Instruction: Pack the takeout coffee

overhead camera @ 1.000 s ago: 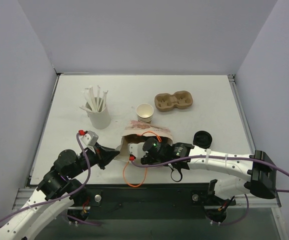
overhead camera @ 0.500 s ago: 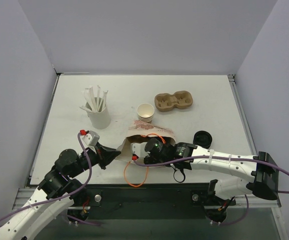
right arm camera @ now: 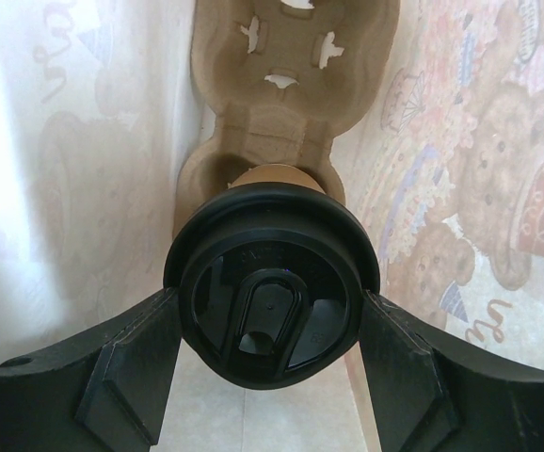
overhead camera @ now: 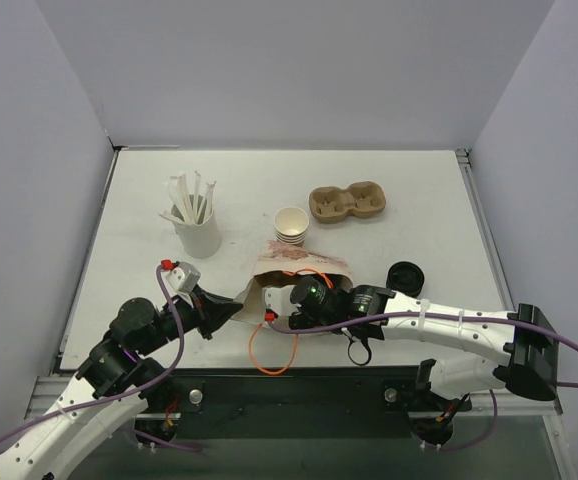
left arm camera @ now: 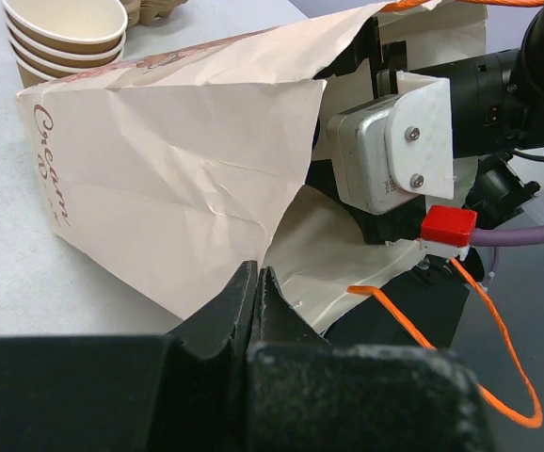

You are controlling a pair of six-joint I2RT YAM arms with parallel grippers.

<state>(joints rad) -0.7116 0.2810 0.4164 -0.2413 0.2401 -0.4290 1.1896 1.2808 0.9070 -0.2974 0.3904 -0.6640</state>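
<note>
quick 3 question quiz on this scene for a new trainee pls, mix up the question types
1. True or false: the left tool is shut on an edge of the paper bag.
2. What sits between the fingers of the right tool in its wrist view?
A. nothing
B. the takeout coffee, black lid on
C. a spoon
3. Fill in: inside the bag, just beyond the takeout coffee, lies a brown pulp cup ____.

Key: 1 true; 2 B; 3 carrier
</note>
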